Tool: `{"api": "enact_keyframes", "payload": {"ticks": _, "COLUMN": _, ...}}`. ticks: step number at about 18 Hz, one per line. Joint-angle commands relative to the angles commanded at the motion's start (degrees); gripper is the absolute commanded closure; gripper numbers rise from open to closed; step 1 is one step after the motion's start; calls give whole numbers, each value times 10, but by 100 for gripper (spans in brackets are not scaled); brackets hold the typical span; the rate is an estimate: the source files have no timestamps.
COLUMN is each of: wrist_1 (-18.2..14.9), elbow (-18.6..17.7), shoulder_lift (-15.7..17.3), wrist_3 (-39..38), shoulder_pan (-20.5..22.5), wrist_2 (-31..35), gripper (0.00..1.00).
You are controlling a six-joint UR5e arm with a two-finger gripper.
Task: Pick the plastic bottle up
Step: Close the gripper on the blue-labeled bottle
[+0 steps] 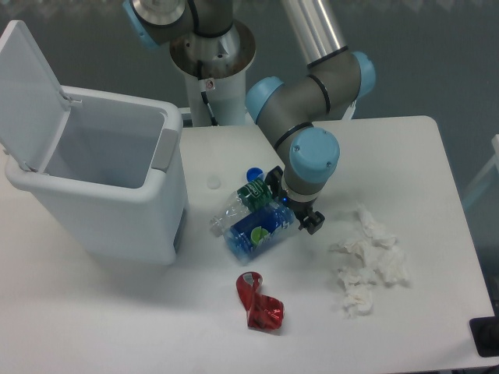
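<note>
The plastic bottle [259, 228], clear with a blue label and a green-white mark, lies on its side in the middle of the white table [405, 156]. Its cap end points up and right and is hidden under my gripper [294, 202]. The gripper hangs over that cap end with its two dark fingers spread, one by the green-labelled bottle and one at the lower right. It is open and I cannot tell whether the fingers touch the bottle.
A thinner clear bottle with a green label [251, 195] lies against the plastic bottle's upper side. A crushed red can [260, 304] lies in front. Crumpled white tissues [366, 261] sit at the right. An open white bin [101, 175] stands at the left.
</note>
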Motion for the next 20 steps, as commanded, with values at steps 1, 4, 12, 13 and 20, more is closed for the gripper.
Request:
{"api": "enact_keyframes", "payload": {"ticks": 1, "wrist_1": 1, "elbow": 1, "shoulder_lift": -2, "wrist_3": -2, "shoulder_pan": -3, "wrist_2": 0, "gripper": 18}}
{"api": "enact_keyframes", "payload": {"ticks": 4, "wrist_1": 1, "elbow": 1, "shoulder_lift": -5, "wrist_3": -2, "shoulder_pan": -4, "wrist_2": 0, "gripper": 23}}
{"api": "enact_keyframes", "payload": {"ticks": 12, "wrist_1": 3, "elbow": 2, "shoulder_lift": -9, "wrist_3": -7, "shoulder_pan": -5, "wrist_2": 0, "gripper": 23}}
{"api": "enact_keyframes", "payload": {"ticks": 13, "wrist_1": 4, "elbow": 2, "shoulder_lift": -9, "wrist_3": -9, "shoulder_pan": -5, "wrist_2": 0, "gripper": 23}}
{"api": "enact_keyframes", "payload": {"ticks": 20, "wrist_1": 4, "elbow": 11, "shoulder_lift": -9, "wrist_3": -9, "shoulder_pan": -5, "wrist_2": 0, "gripper": 38}}
